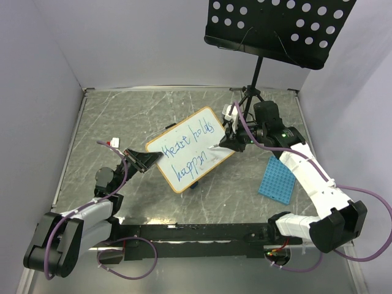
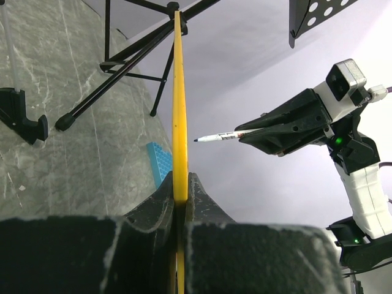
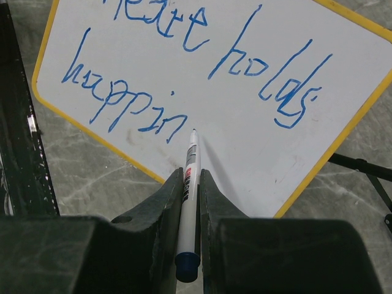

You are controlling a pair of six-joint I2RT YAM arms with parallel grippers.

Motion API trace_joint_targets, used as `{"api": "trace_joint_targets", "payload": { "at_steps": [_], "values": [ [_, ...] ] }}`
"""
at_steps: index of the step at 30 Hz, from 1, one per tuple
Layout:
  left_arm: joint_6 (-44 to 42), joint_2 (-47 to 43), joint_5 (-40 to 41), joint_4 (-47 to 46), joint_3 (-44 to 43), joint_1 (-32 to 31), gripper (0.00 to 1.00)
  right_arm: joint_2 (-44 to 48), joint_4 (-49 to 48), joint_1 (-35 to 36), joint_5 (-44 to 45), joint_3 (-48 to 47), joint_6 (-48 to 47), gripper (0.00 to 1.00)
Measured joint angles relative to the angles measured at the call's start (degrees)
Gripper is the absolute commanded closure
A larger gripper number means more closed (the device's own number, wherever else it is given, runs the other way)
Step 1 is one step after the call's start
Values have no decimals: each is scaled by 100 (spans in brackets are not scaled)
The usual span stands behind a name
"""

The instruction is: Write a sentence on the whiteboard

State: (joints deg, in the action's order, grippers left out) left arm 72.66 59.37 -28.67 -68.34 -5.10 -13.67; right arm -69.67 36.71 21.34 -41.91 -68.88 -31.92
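Whiteboard [image 1: 191, 153], glossy, rounded, orange-framed, bears slanted blue cursive sentence [image 1: 177, 146]

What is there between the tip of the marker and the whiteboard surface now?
Nothing: the left wrist view shows a bare gap between the marker and the edge-on whiteboard.

The sentence [image 3: 228, 56] loses the top of its first word at the picture's edge. The left wrist sees the whiteboard [image 2: 179, 110] edge-on, its writing hidden.

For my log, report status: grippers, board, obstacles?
Left gripper shut on edge of small white orange-framed whiteboard. Right gripper shut on thin white marker, tip beside blue handwritten sentence. Path clear.
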Motion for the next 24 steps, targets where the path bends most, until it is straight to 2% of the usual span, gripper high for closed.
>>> {"api": "trace_joint_targets", "payload": {
  "at_steps": [24],
  "values": [
    [2,7,0,2,0,0,99,-282,184,190,7,0,-70,100]
  ]
}}
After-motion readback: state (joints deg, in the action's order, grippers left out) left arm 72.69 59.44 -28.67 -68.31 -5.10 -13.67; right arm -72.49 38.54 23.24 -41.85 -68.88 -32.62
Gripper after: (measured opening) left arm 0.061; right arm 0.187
